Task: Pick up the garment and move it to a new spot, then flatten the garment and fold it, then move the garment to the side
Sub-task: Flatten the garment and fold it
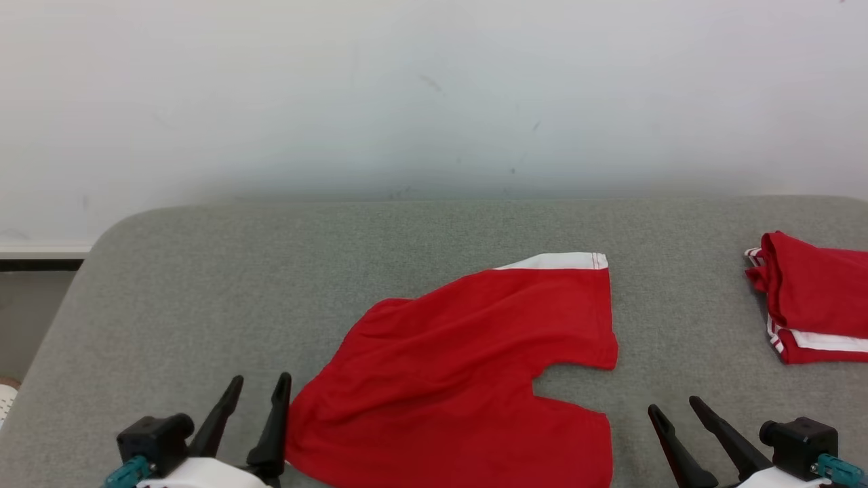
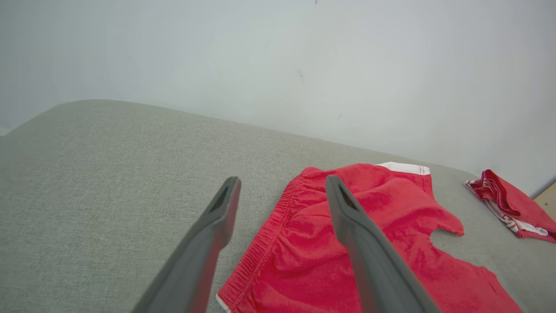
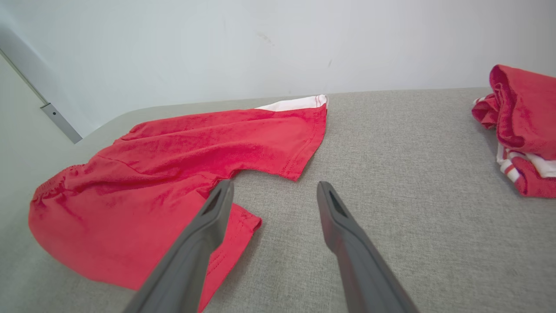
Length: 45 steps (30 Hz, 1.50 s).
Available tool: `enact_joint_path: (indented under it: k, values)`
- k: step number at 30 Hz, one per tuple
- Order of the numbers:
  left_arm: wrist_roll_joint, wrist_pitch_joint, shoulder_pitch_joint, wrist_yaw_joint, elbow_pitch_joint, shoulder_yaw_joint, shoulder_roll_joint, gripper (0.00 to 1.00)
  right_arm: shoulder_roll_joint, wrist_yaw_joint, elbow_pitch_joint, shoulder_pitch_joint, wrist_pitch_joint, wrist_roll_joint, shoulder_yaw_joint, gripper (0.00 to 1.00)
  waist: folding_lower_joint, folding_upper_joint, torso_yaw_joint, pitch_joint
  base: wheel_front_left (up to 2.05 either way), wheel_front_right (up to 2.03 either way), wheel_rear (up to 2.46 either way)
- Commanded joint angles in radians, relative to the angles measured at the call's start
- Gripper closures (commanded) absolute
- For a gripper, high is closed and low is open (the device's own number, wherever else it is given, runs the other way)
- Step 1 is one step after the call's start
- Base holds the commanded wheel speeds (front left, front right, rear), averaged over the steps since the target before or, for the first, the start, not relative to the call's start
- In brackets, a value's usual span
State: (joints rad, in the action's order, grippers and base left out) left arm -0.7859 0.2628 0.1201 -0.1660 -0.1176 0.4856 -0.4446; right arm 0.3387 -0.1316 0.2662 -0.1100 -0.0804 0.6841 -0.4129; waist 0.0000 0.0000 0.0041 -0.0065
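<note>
My left hand (image 1: 260,379) is open, its inner finger just beside the waistband of the red shorts (image 1: 461,366) on the grey desk (image 1: 203,285). The shorts stretch rightward, legs toward my open right hand (image 1: 674,405), which sits farther off.

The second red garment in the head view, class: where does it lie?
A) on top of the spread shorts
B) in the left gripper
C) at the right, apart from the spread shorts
C: the second red garment lies at the right edge of the grey surface, bare surface between it and the spread shorts.
</note>
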Motion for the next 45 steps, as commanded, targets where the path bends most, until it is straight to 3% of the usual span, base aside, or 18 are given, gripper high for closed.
enact_joint_path:
  k: [1, 10, 19, 27, 28, 29, 30, 32, 33, 45]
  values:
    - [0.034, 0.001, -0.009, 0.005, 0.0, -0.015, 0.005, 0.0, 0.002, 0.002, -0.002, 0.005, 0.002, -0.004, 0.002, 0.0, 0.0, 0.0, 0.009, 0.0, 0.0, 0.0, 0.0]
    - [0.164, 0.001, -0.075, 0.057, -0.017, -0.114, 0.092, 0.0, -0.005, 0.002, -0.005, 0.036, 0.0, 0.011, 0.005, 0.0, 0.0, 0.0, 0.021, -0.003, 0.0, 0.0, 0.0]
    - [0.225, 0.002, -0.065, 0.12, -0.062, -0.154, 0.157, 0.0, -0.013, 0.002, -0.002, 0.043, 0.138, 0.113, -0.082, 0.0, 0.0, 0.0, 0.036, 0.002, 0.0, 0.0, 0.0]
    - [0.259, 0.002, -0.065, 0.157, -0.101, -0.19, 0.187, 0.0, -0.026, 0.002, 0.029, 0.037, 0.184, 0.184, -0.1, 0.0, 0.0, 0.0, 0.067, 0.001, 0.0, 0.0, 0.0]
    - [0.259, 0.002, -0.066, 0.162, -0.105, -0.194, 0.19, 0.0, -0.024, 0.002, 0.031, 0.034, 0.185, 0.187, -0.103, 0.06, 0.0, 0.0, 0.07, 0.001, 0.0, 0.0, 0.0]
    - [0.261, 0.002, -0.066, 0.165, -0.109, -0.198, 0.192, 0.0, -0.023, 0.002, 0.033, 0.032, 0.184, 0.192, -0.104, 0.36, 0.0, 0.0, 0.072, 0.001, 0.0, 0.0, 0.0]
    - [0.264, 0.002, -0.065, 0.169, -0.113, -0.202, 0.195, 0.0, -0.023, 0.002, 0.035, 0.031, 0.183, 0.199, -0.104, 0.56, 0.0, 0.0, 0.075, 0.001, 0.0, 0.0, 0.0]
    - [0.27, 0.002, -0.065, 0.175, -0.121, -0.209, 0.2, 0.0, -0.019, 0.002, 0.038, 0.027, 0.183, 0.206, -0.108, 0.92, 0.0, 0.0, 0.079, 0.001, 0.0, 0.0, 0.0]
    - [0.273, 0.002, -0.064, 0.18, -0.125, -0.212, 0.202, 0.0, -0.017, 0.002, 0.039, 0.024, 0.179, 0.21, -0.11, 1.0, 0.0, 0.0, 0.081, 0.001, 0.0, 0.0, 0.0]
    - [0.305, 0.002, -0.051, 0.216, -0.165, -0.236, 0.233, 0.0, 0.007, 0.002, 0.006, -0.019, 0.128, 0.257, -0.117, 1.0, 0.0, 0.0, 0.115, 0.012, 0.0, 0.0, 0.0]
